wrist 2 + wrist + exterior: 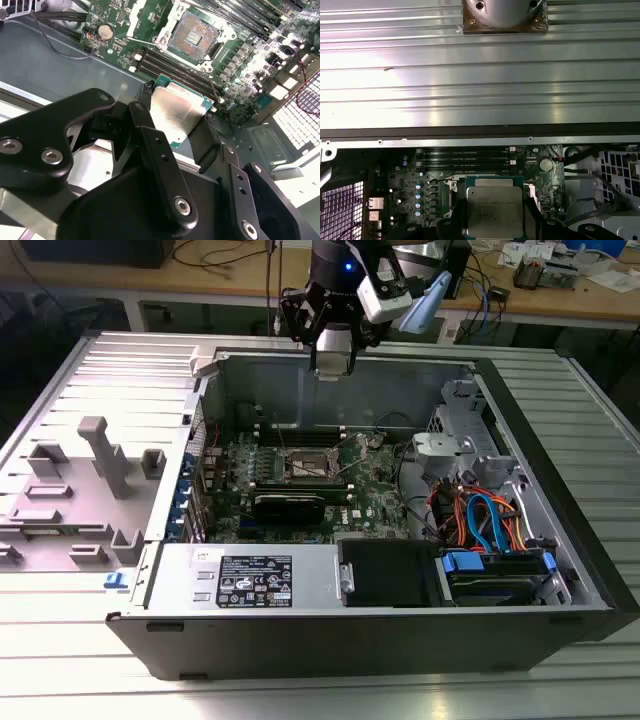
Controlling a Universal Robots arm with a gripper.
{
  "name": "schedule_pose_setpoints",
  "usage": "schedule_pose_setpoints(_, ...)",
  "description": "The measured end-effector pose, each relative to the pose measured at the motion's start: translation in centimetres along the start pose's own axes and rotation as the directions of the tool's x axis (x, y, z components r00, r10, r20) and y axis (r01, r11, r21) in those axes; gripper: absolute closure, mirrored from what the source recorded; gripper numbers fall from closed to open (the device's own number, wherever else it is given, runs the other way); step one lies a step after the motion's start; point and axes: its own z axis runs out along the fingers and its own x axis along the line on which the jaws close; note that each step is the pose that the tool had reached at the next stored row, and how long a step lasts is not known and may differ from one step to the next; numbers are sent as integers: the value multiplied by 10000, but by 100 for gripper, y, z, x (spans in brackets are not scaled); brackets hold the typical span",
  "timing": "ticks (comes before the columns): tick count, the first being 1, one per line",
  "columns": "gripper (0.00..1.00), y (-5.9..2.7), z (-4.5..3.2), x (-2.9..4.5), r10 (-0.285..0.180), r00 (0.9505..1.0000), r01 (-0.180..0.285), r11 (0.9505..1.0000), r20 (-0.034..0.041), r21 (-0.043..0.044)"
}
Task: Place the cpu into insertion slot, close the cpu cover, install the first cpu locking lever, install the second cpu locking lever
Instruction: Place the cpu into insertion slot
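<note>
Second wrist view: the hand [178, 107] pinches the cpu [175, 120] by two opposite edges, above the green board [116, 20] and apart from the bare insertion slot [192, 32]. Light, stiff, slick-topped and probably fragile underneath; edge grips look the safe choice.

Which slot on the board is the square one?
The insertion slot, silver-rimmed with a dark centre, between the long narrow black memory slots; the fingers grip the cpu.
</note>
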Motion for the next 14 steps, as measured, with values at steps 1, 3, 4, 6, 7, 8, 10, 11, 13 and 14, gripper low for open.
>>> schedule_pose_setpoints(1,45,0,0,0,0,10000,0,10000,0,0)
schedule_pose_setpoints(3,45,0,0,0,0,10000,0,10000,0,0)
schedule_pose_setpoints(4,45,0,0,0,0,10000,0,10000,0,0)
schedule_pose_setpoints(6,45,0,0,0,0,10000,0,10000,0,0)
schedule_pose_setpoints(7,45,0,0,0,0,10000,0,10000,0,-1)
schedule_pose_setpoints(8,45,-2,0,0,0,10000,0,10000,0,0)
schedule_pose_setpoints(10,45,-6,0,0,1,10000,-1,10000,0,-1)
schedule_pose_setpoints(11,45,-10,1,0,13,10000,-13,10000,1,0)
schedule_pose_setpoints(13,45,-25,1,-1,50,10000,-50,10000,4,2)
schedule_pose_setpoints(14,45,-38,2,-1,67,10000,-67,10000,6,2)
